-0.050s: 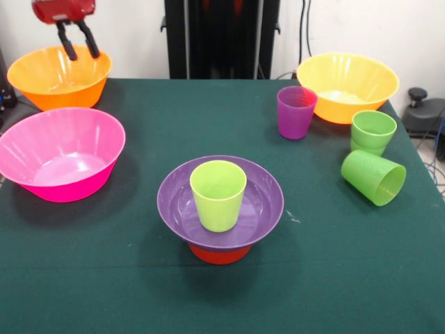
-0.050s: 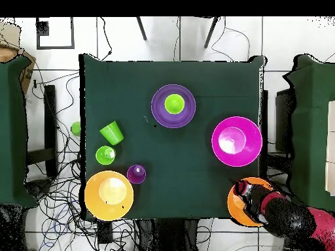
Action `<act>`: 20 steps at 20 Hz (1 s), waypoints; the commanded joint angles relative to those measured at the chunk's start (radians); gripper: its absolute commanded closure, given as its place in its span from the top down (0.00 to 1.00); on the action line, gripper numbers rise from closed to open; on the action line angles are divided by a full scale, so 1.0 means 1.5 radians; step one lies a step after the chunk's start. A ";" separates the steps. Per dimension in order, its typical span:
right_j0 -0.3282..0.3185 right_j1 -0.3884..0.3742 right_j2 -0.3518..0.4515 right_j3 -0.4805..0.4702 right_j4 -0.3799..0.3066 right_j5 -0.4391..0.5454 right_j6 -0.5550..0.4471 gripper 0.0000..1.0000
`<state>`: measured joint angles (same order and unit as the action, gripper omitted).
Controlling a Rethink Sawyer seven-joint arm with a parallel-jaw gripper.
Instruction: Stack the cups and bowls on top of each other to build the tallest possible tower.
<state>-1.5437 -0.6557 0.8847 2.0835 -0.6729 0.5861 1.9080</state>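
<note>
The robot's gripper (image 1: 78, 50), fingers slightly apart and empty, hangs over an orange bowl's (image 1: 42, 89) rim at the table's corner; pinching that thin rim squarely looks wise before carrying it toward the tower (image 1: 220, 209) at mid-table.

Showing five bowls: two orange-yellow (image 1: 59, 75) (image 1: 348, 85), one pink (image 1: 61, 152), one purple (image 1: 220, 200), one red. Showing four cups: one yellow-green (image 1: 218, 194), two green (image 1: 373, 131) (image 1: 373, 177), one purple (image 1: 296, 112).
</note>
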 commanded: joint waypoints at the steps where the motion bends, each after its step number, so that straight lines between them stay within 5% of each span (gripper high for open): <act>1: 0.072 0.134 -0.023 -0.091 -0.109 -0.057 -0.133 1.00; 5: 0.072 0.176 -0.023 -0.128 -0.140 -0.066 -0.150 1.00; 15: 0.047 0.206 0.003 -0.150 -0.128 -0.006 -0.200 1.00; 20: 0.054 0.175 0.015 -0.136 -0.110 0.010 -0.180 1.00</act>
<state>-1.5109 -0.4112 0.8885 1.9642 -0.7914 0.5346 1.9080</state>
